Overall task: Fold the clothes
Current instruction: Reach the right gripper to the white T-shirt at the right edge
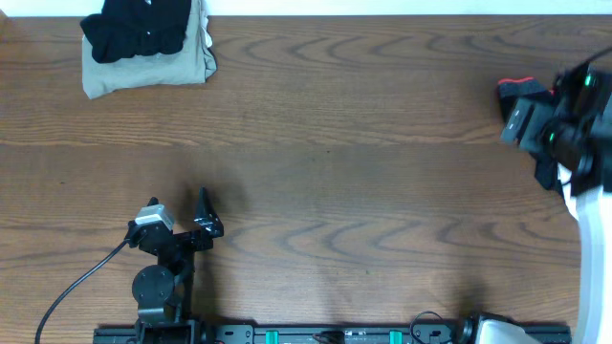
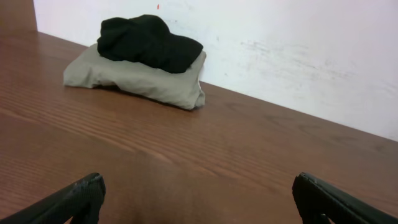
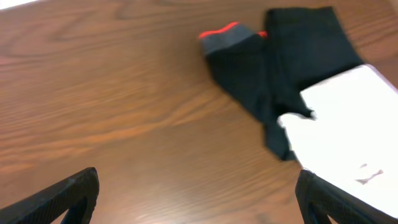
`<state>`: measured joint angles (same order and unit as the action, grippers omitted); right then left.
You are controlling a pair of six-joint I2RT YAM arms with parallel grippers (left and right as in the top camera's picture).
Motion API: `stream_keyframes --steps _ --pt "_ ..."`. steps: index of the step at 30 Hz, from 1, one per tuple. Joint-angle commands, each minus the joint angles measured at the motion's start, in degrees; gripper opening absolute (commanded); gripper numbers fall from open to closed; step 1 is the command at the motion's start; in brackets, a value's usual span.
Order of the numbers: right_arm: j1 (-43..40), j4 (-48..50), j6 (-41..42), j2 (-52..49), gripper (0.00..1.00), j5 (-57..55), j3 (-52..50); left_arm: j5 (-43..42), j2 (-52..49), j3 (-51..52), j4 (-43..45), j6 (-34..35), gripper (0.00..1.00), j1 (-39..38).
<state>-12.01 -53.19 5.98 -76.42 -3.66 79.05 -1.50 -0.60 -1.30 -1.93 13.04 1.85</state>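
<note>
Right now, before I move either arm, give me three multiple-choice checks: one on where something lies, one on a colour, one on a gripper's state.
1. Where is the pile of clothes? A far left corner. B centre. C near right corner.
2. What colour is its top garment? A white. B black. C red.
3. How is the left gripper? A open, empty. B shut on cloth. C shut, empty.
1 A: it sits at the far left in the overhead view. 2 B: a black garment lies on a khaki garment. 3 A: its jaws stand wide apart, nothing between them.
</note>
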Motion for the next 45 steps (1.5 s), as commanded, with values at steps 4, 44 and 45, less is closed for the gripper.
stream_keyframes --steps 4,44,45 --pt "-3.23 2.08 -4.39 -8.81 0.99 -15.87 4.90 0.72 0.37 1.07 -2.10 -0.98 0.98 0.28" --pt "-22.71 10.58 -19.61 -36.48 0.88 -19.47 4.50 0.72 0.37 1.07 -2.10 -0.98 0.98 0.28" --pt "-22.75 10.62 -20.00 -37.11 0.88 -19.61 4.50 0.72 0.37 1.07 -2.10 -0.98 0.98 0.28"
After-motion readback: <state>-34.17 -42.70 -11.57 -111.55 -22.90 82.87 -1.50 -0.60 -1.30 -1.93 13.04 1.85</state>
